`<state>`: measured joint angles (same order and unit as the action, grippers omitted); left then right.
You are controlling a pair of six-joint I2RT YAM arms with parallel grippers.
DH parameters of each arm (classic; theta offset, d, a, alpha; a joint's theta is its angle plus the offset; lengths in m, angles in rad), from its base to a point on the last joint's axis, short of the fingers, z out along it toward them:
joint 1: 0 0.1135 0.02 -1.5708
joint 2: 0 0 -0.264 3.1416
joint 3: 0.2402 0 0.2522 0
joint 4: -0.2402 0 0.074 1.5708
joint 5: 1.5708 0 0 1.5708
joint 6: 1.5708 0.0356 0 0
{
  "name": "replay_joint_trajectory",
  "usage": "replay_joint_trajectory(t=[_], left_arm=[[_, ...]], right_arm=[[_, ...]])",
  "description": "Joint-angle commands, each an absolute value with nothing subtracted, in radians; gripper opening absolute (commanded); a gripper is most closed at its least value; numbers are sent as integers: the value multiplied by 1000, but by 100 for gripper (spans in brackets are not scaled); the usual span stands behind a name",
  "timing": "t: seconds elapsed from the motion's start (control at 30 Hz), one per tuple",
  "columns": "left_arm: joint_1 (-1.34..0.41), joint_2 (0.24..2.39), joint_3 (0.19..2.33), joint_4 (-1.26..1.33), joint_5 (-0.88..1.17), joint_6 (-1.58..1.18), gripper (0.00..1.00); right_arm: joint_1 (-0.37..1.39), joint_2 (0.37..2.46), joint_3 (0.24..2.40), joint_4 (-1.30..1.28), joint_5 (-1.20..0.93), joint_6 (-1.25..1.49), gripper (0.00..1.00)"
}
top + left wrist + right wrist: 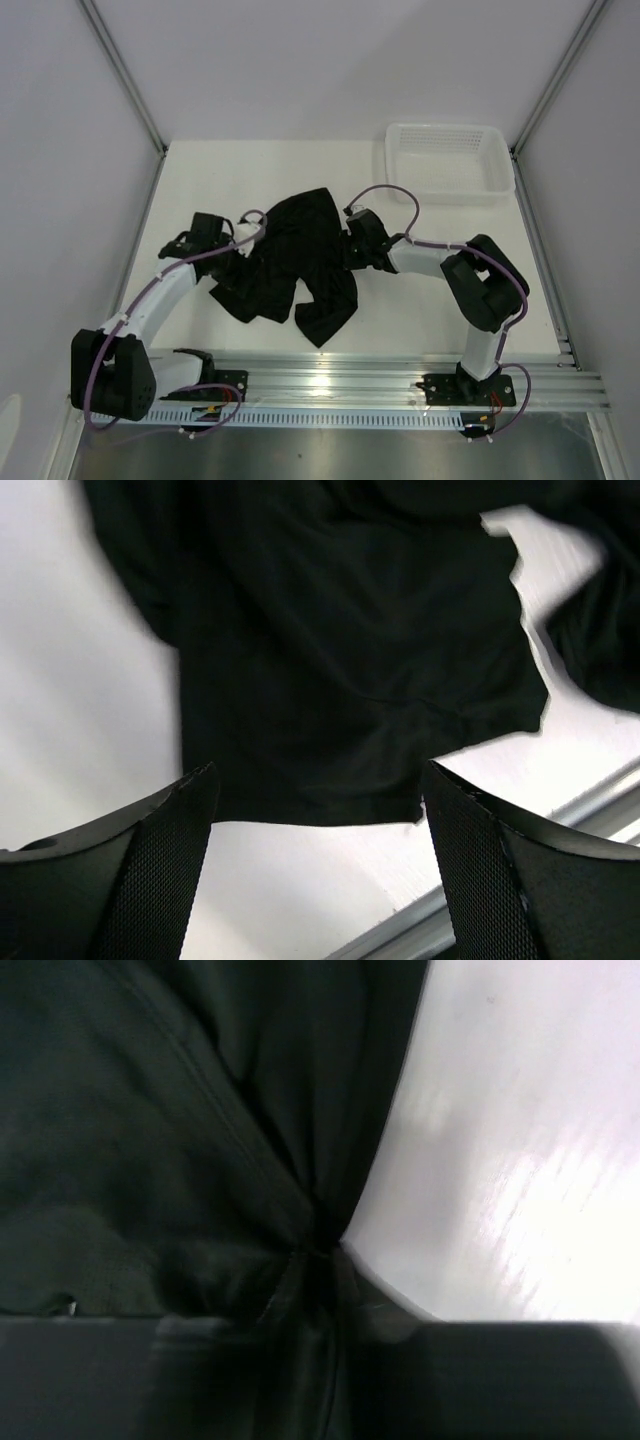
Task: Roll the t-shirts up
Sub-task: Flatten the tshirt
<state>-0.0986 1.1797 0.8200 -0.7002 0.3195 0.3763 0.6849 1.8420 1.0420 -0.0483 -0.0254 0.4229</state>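
Observation:
The black t-shirt [300, 255] lies crumpled in the middle of the white table, with folds trailing toward the front. My left gripper [238, 254] is at the shirt's left edge. In the left wrist view the left gripper [318, 780] is open, its fingers [160, 870] wide apart, with the shirt's hem [340, 710] just ahead and bare table between them. My right gripper [350, 248] is at the shirt's right edge. In the right wrist view the right gripper [322, 1280] is shut on a bunched pinch of the shirt [180, 1130]. No neck label shows.
A white mesh basket [497, 171] stands at the back right corner of the table. An aluminium rail [400, 382] runs along the near edge, also seen in the left wrist view [560, 815]. Grey walls close in on both sides.

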Motion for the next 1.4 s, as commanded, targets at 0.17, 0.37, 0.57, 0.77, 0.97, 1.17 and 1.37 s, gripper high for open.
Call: replay_joint_trajectory(t=[0.17, 0.37, 0.57, 0.77, 0.97, 1.17, 1.37], left_arm=[[-420, 1140, 690, -626, 76, 472, 86], [-551, 1195, 703, -578, 89, 448, 84], [-595, 1291, 736, -564, 84, 404, 75], [-607, 1420, 718, -563, 28, 416, 49], [-598, 1321, 695, -522, -75, 410, 1], [-559, 999, 838, -619, -89, 422, 1], [-529, 844, 1156, -892, -15, 462, 0]], right_arm=[[673, 1712, 962, -58, -57, 489, 0], [673, 1523, 914, -72, -26, 511, 0], [672, 1491, 894, -90, -25, 522, 0], [651, 1401, 876, -98, -8, 540, 0], [615, 1234, 899, -158, 35, 512, 0], [620, 1088, 1017, -299, 78, 454, 0], [643, 985, 1221, -428, 124, 397, 0]])
